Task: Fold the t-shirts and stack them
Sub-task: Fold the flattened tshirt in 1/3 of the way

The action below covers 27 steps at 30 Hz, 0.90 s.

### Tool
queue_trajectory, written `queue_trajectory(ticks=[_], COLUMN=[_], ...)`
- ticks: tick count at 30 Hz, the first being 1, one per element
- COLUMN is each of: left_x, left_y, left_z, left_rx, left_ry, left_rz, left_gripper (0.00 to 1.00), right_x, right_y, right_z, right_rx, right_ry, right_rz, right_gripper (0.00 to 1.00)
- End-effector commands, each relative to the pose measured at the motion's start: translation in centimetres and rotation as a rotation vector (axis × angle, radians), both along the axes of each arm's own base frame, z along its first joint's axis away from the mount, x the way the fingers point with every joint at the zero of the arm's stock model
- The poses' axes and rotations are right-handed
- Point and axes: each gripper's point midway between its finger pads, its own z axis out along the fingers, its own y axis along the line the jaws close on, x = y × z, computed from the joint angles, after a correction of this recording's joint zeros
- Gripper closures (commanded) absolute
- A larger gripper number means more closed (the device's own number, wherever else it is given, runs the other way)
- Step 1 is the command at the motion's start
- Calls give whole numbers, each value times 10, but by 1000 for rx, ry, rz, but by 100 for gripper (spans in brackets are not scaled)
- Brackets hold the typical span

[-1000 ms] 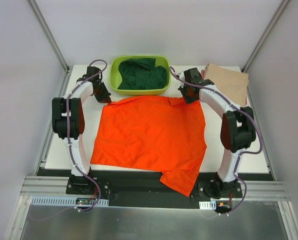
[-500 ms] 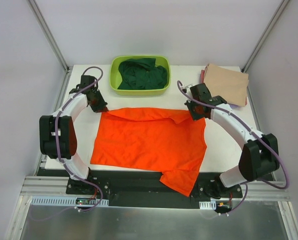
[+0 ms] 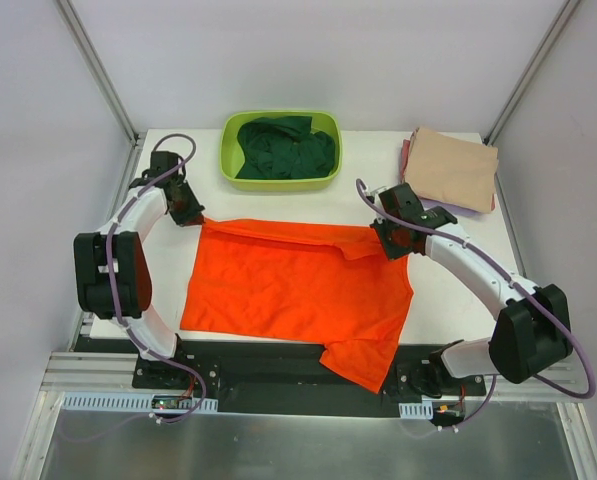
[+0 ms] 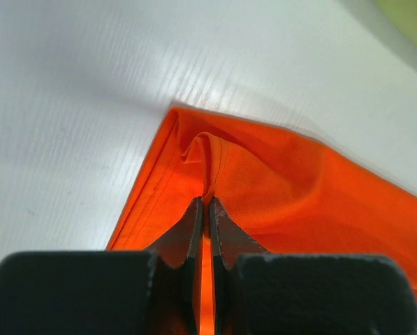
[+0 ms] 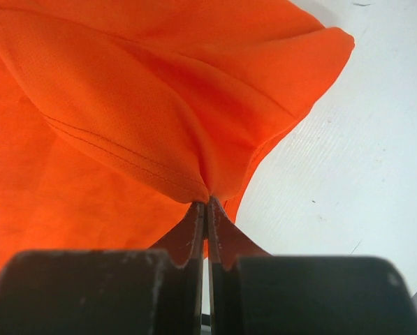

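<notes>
The bright orange t-shirt [image 3: 298, 285] lies spread on the white table, one sleeve hanging over the near edge. Its far edge is doubled back toward me. My left gripper [image 3: 194, 217] is shut on the shirt's far left corner [image 4: 207, 188]. My right gripper [image 3: 390, 243] is shut on the far right corner [image 5: 207, 192]. Both corners are pinched into a peak between the shut jaws. A dark green t-shirt [image 3: 283, 150] lies crumpled in the lime-green tub [image 3: 280, 183]. A folded tan t-shirt [image 3: 456, 168] lies on top of a stack at the far right, with a reddish edge under it.
The lime-green tub stands at the table's far middle, just beyond the orange shirt. The folded stack sits at the far right corner. Bare white table [image 3: 458, 300] shows to the right of the shirt and a narrow strip to its left.
Both grippers have pulled the shirt's far edge toward me, away from the tub. The far edge now lies folded over and the shirt's spread is shorter.
</notes>
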Motion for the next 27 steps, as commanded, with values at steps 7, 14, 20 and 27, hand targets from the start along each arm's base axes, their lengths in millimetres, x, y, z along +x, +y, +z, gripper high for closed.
queue_trajectory(ticks=[7, 14, 20, 27], left_x=[70, 59, 20, 12], left_y=[-15, -15, -2, 4], left_z=[56, 44, 5, -1], left_rx=[-76, -59, -3, 30], left_ry=[-174, -146, -27, -15], left_rz=[-151, -173, -113, -114], left_gripper=[100, 100, 100, 100], right_x=[4, 1, -13, -31], right_y=[0, 1, 4, 6], right_z=[6, 5, 0, -11], right_rx=[-18, -8, 9, 4], right_ry=[-23, -10, 44, 76], right_rz=[-48, -33, -10, -30], right_gripper=[99, 99, 99, 99])
